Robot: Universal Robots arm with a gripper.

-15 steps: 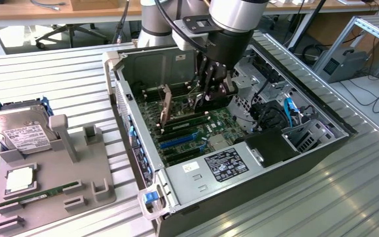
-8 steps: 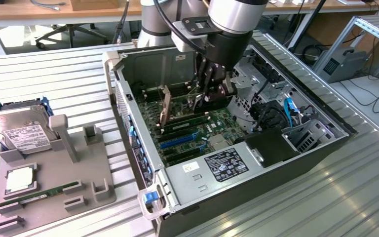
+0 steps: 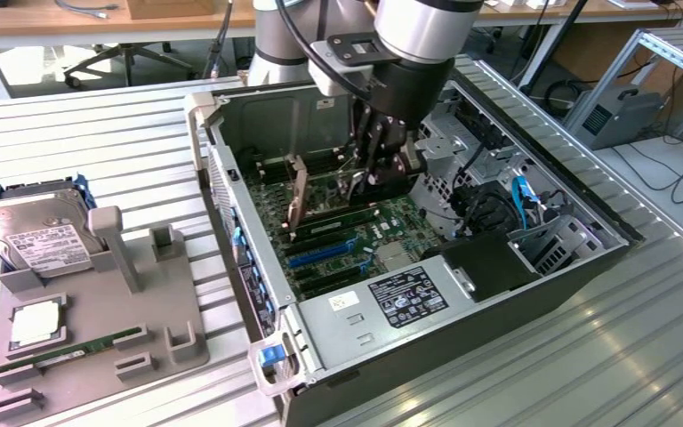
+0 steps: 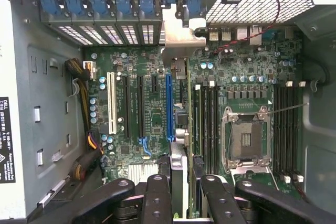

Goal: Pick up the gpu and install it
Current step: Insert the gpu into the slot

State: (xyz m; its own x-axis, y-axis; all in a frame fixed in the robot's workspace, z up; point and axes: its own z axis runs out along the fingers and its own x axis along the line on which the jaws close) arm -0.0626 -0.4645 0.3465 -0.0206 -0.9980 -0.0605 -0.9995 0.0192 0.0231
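The slatted metal table (image 3: 104, 151) carries an open computer case (image 3: 555, 267) lying on its side, motherboard (image 3: 354, 227) facing up. On the exterior view's left a grey fixture tray (image 3: 92, 356) holds a hard drive (image 3: 33, 236), a CPU (image 3: 36, 325) and a green RAM stick (image 3: 75, 349). The robot arm (image 3: 419, 36) reaches down into the case, and its gripper (image 3: 380, 178) sits low over the board. The jaws are clamped on the gpu (image 3: 298, 191), which stands on edge inside the case, its bracket end toward the rear slot openings.

The step in hand looks like seating the card. Done well, it calls for the card edge to stay parallel with the slot, the bracket to slide into its rear opening without catching the case wall, and pressure to go straight down, not rocking.

The exterior view gives the card's height above the board and its upright stance, but the arm hides the slot beneath it. The wrist view looks straight down the gripper (image 4: 181, 192): the gpu (image 4: 177, 163) appears edge-on between the fingers (image 4: 157, 198), lined up just beside the blue expansion slot (image 4: 169, 106), with its metal bracket (image 4: 181, 35) near the blue slot latches (image 4: 121, 4). The white PCI slot (image 4: 111, 103) and empty CPU socket (image 4: 245, 139) lie to either side. Whether the contacts have entered the slot cannot be told.
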